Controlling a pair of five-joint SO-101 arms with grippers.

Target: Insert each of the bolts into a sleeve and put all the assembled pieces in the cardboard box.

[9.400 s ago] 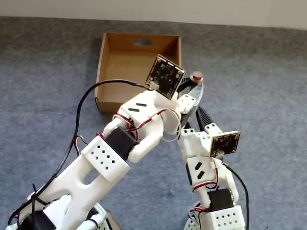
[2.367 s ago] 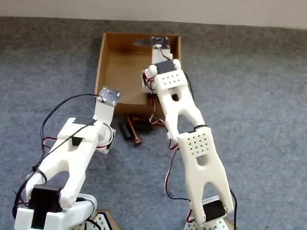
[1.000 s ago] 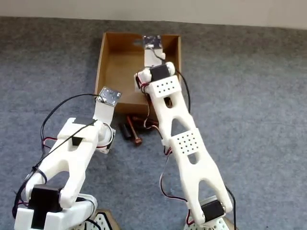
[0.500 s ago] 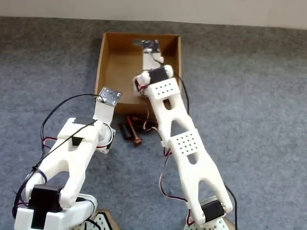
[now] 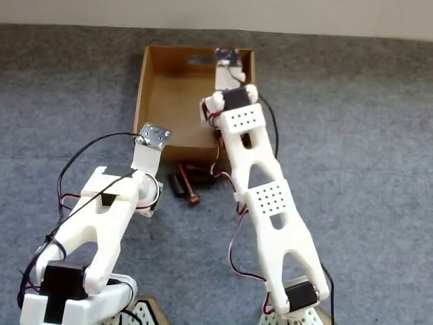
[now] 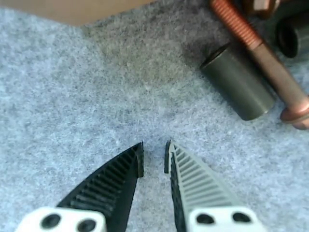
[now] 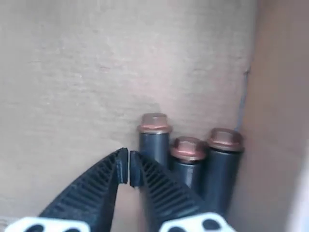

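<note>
Cardboard box (image 5: pixel 172 95) sits at twelve o'clock on the table, and my right arm (image 5: pixel 260 196) has swung back toward its one o'clock corner. The right gripper (image 7: pixel 129 166) hangs there all but closed, holding nothing, beside three assembled pieces (image 7: pixel 188 159) lying together against the wall. I'd call that drop done. My left gripper (image 6: pixel 153 157), slightly parted and empty, sits near a loose sleeve (image 6: pixel 236 89) and bolt (image 6: pixel 260 50) at the box's six o'clock.

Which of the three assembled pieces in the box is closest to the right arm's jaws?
The end piece farthest from the box wall, right beside the jaws.
</note>
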